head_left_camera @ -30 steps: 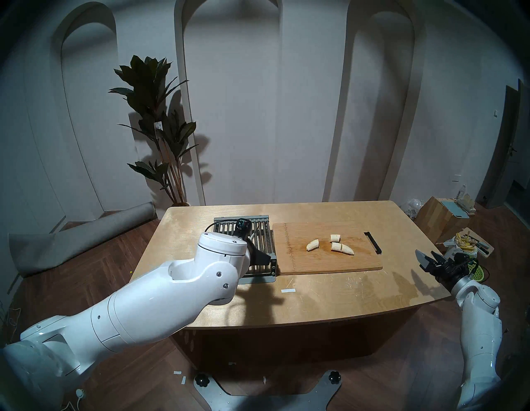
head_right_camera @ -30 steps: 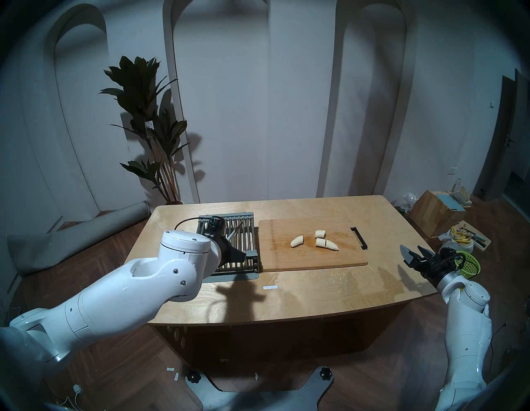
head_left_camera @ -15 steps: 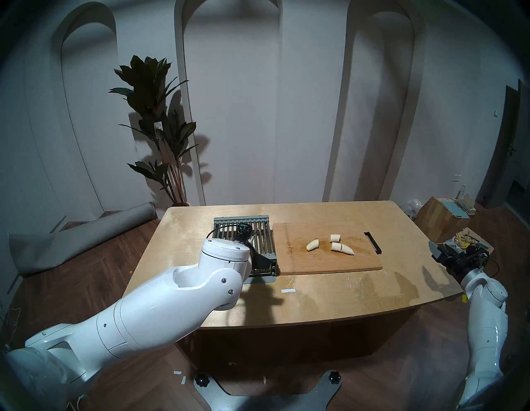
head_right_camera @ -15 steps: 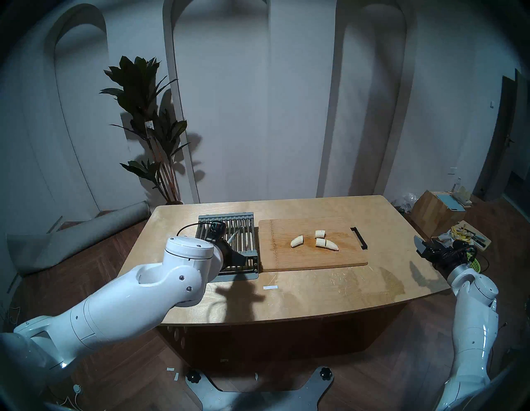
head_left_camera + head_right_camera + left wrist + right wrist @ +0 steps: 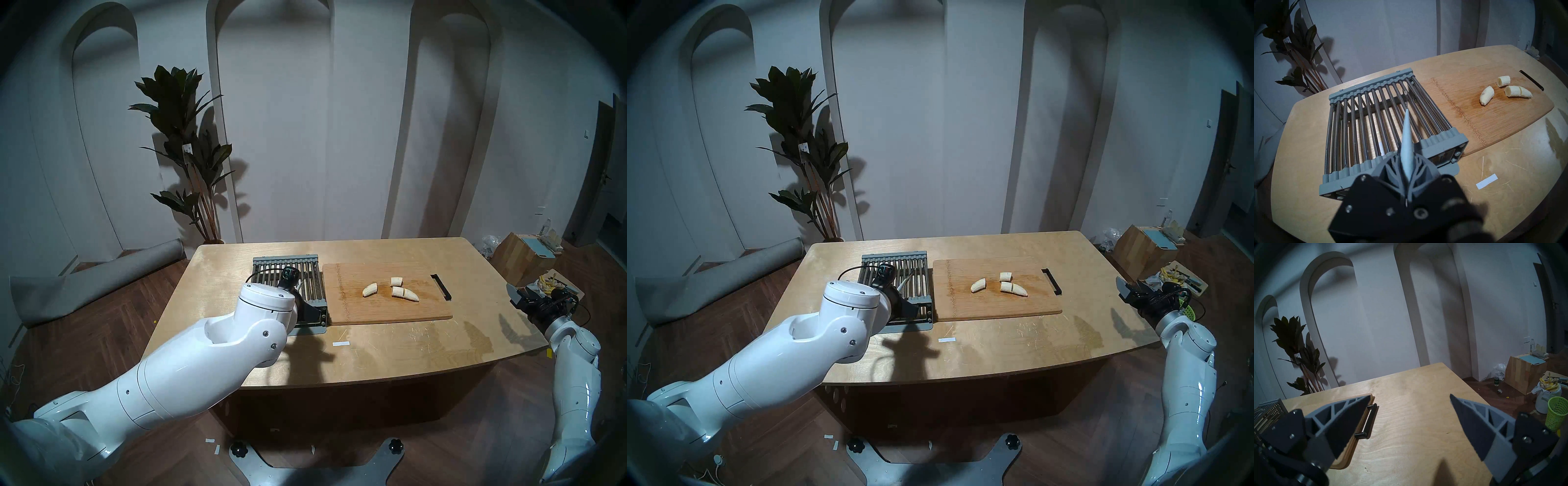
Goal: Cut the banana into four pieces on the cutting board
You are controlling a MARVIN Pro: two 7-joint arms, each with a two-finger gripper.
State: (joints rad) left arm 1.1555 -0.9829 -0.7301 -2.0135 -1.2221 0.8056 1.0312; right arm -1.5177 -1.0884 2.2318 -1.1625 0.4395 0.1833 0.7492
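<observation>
A light wooden table (image 5: 390, 346) is seen filling the lower centre of the head view. On it, centre-right, the cutting board (image 5: 390, 305) is laid flat, black handle at its right end. The grey slatted rack (image 5: 1373, 118) is set just beside the board's left edge, approx. centre-left in the left wrist view. The left gripper (image 5: 1407, 167) is shown low in that frame, above the rack's near edge, its fingers pressed together on a pale blue knife handle (image 5: 1407, 135); the thin blade is pointed out over the slats. At far right of the head view the right gripper (image 5: 1409, 400) is held off the table's right end, fingers spread wide, nothing between them. The banana (image 5: 390, 290) is seen as four pcs on the board's middle: one tapered end at left, one short chunk behind, two touching at right.
</observation>
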